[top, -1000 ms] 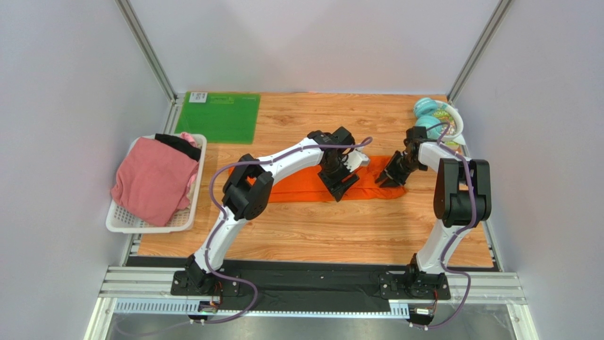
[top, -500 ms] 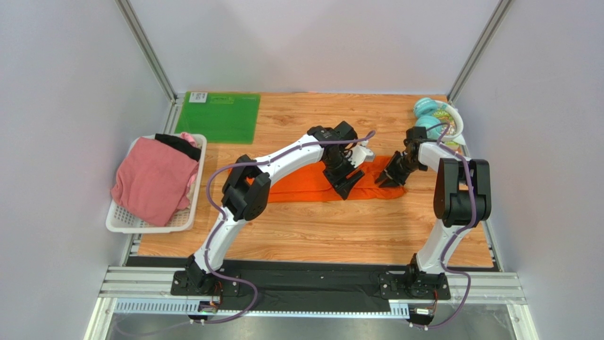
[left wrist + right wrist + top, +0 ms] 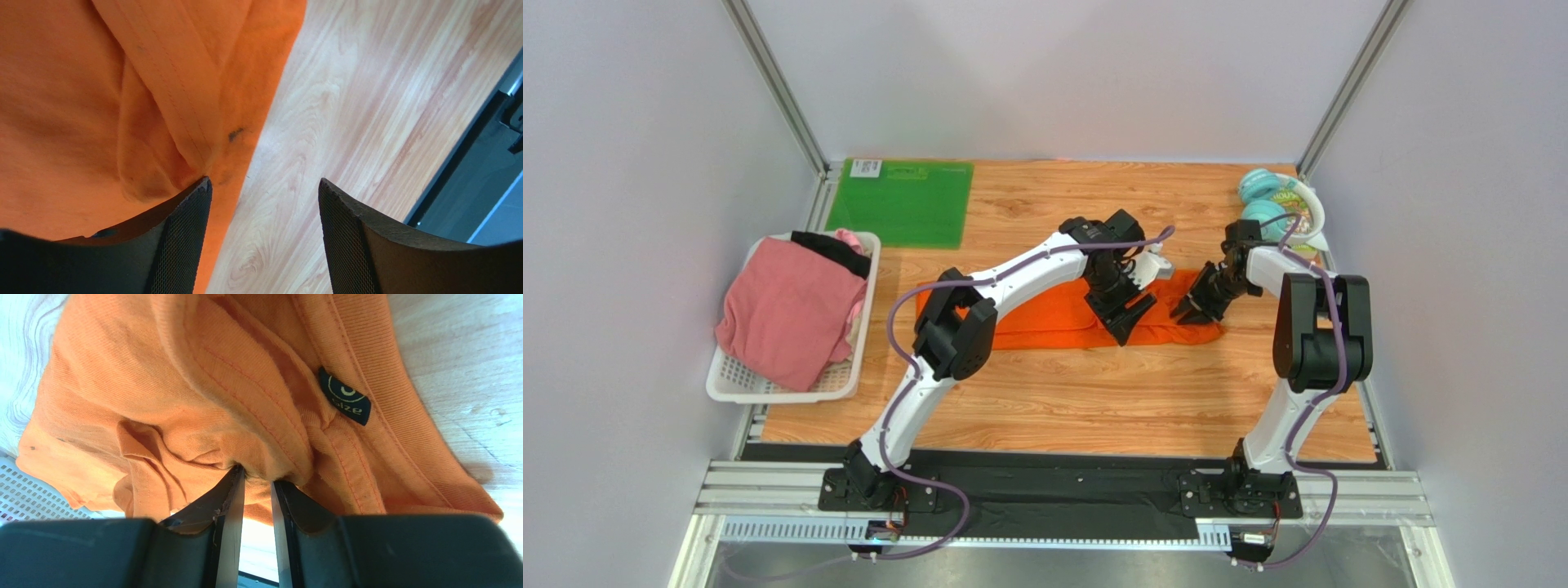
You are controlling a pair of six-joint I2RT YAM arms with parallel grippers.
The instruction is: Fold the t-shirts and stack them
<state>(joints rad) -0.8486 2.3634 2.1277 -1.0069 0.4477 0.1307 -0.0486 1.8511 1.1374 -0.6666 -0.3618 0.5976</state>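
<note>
The orange t-shirt [image 3: 1038, 321] lies as a long folded strip across the middle of the wooden table. My left gripper [image 3: 1127, 314] hovers low over its right part, open. In the left wrist view the shirt's hemmed edge [image 3: 92, 92] runs under the left finger while bare wood shows inside the left gripper [image 3: 264, 184]. My right gripper [image 3: 1200, 306] is shut on a bunched fold of the orange cloth [image 3: 184, 386] at the shirt's right end, near the collar label [image 3: 345, 397]. A pink t-shirt [image 3: 787, 312] and a black t-shirt [image 3: 832, 251] lie in the basket.
A white basket [image 3: 725, 386] stands at the table's left edge. A green mat [image 3: 901, 202] lies at the back left. A bowl with teal items [image 3: 1277, 208] sits at the back right, just behind my right arm. Grey walls enclose the table.
My left gripper has shifted a little to the right along the orange shirt, closer to the right gripper. The right gripper has kept its grip and barely moved.
</note>
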